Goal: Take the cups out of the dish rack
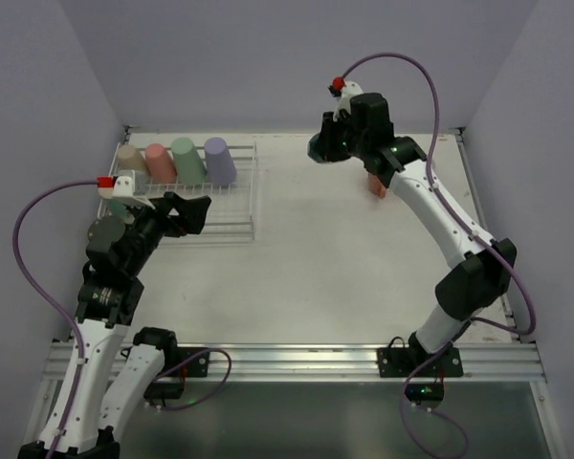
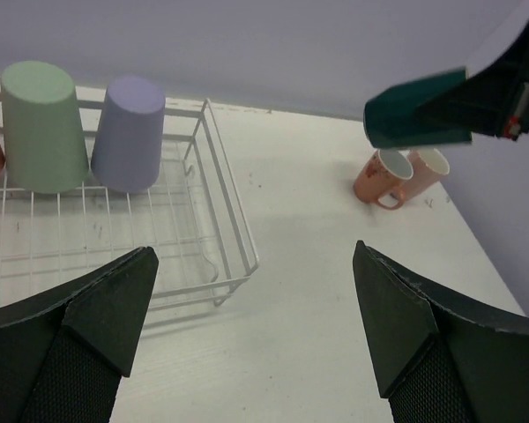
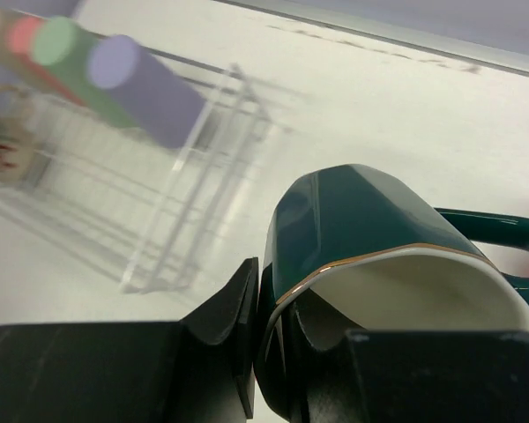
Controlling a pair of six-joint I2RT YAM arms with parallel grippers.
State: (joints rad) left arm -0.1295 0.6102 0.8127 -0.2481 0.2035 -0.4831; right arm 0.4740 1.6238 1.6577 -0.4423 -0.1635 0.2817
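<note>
The white wire dish rack (image 1: 231, 206) stands at the far left. A beige cup (image 1: 131, 161), a salmon cup (image 1: 160, 161), a mint green cup (image 1: 187, 159) and a lilac cup (image 1: 219, 159) stand upside down along its back. My left gripper (image 1: 193, 216) is open and empty above the rack's front right corner (image 2: 234, 264). My right gripper (image 1: 330, 143) is shut on the rim wall of a dark green mug (image 3: 361, 229), one finger inside and one outside, and holds it in the air. A salmon mug (image 2: 381, 176) and a pink mug (image 2: 428, 167) stand on the table at the far right.
Walls close the table at the back and both sides. The right arm (image 1: 430, 210) partly hides the salmon mug (image 1: 375, 187) in the top view. The front rows of the rack (image 2: 88, 238) hold a teal cup at the left, partly behind the left arm.
</note>
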